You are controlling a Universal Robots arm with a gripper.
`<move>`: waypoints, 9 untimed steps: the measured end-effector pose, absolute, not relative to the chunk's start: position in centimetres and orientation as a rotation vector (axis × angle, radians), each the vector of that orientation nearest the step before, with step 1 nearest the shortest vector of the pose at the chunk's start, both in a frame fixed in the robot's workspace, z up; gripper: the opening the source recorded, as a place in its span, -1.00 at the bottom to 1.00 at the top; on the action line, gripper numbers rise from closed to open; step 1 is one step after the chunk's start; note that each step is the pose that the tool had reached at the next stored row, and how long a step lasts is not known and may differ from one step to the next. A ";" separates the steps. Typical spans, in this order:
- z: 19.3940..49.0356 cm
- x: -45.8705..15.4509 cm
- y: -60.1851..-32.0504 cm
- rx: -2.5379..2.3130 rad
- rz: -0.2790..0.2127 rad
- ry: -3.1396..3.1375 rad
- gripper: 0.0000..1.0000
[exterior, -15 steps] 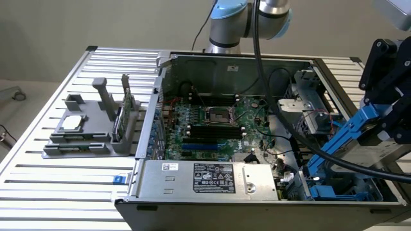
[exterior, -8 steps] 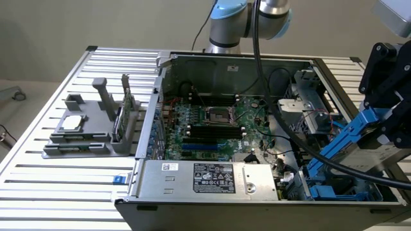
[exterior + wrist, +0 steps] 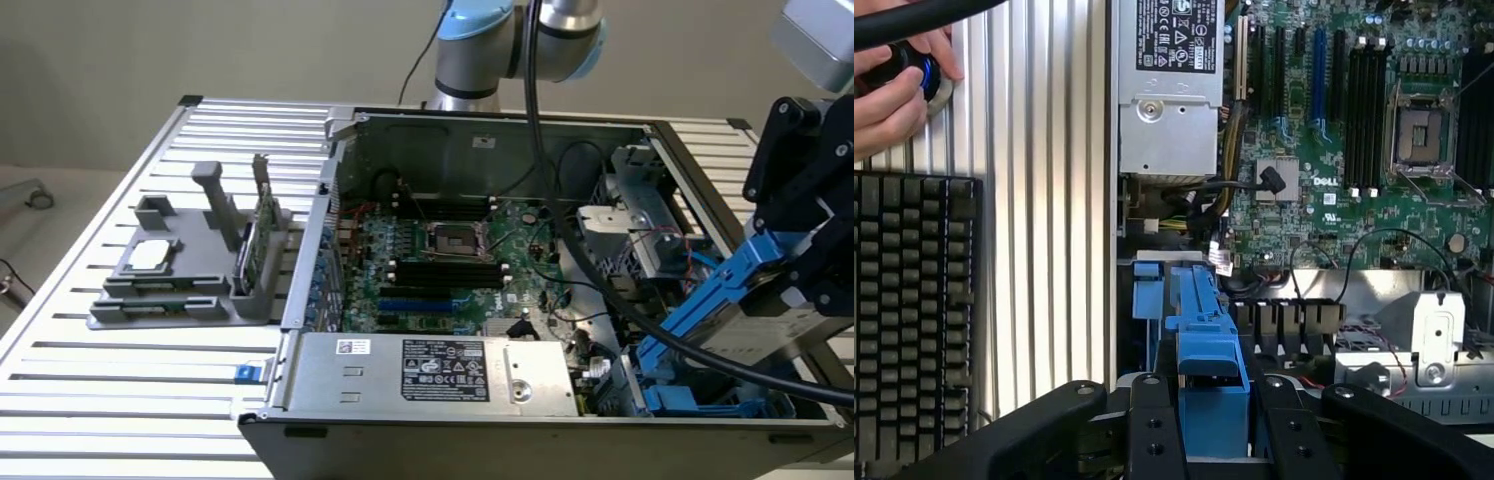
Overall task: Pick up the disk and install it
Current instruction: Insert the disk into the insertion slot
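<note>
Wrist view: my pincer (image 3: 1212, 440) is clamped on the disk (image 3: 1209, 360), which hangs tilted over the open computer case (image 3: 467, 440) at the exterior view's right. I judge it stiff, fairly heavy and shock-sensitive, so I grip the blue carrier's sides, not the label.

The 1 word that can be read is "DELL", in white capitals on the green motherboard (image 3: 1334, 215), in the wrist view, just beside a small silver-grey heatsink. The power supply (image 3: 400, 375) carries a black label (image 3: 445, 372) with white print and rows of certification marks, all too small to make out. A small white sticker (image 3: 351, 346) on the same housing is also illegible. The keyboard (image 3: 914, 320) on the surface shows no readable key legends. Nothing can be read on the disk (image 3: 754, 328).
</note>
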State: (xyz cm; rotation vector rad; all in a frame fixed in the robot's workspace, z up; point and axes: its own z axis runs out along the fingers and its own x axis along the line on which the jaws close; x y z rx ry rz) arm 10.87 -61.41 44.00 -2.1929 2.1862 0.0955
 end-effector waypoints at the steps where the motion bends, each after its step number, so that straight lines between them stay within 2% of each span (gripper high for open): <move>1: 44.0 10.9 -61.4 -2.193 0.095 2.186 -0.35; 9: 43.5 10.9 -61.5 -2.193 0.096 2.186 -0.35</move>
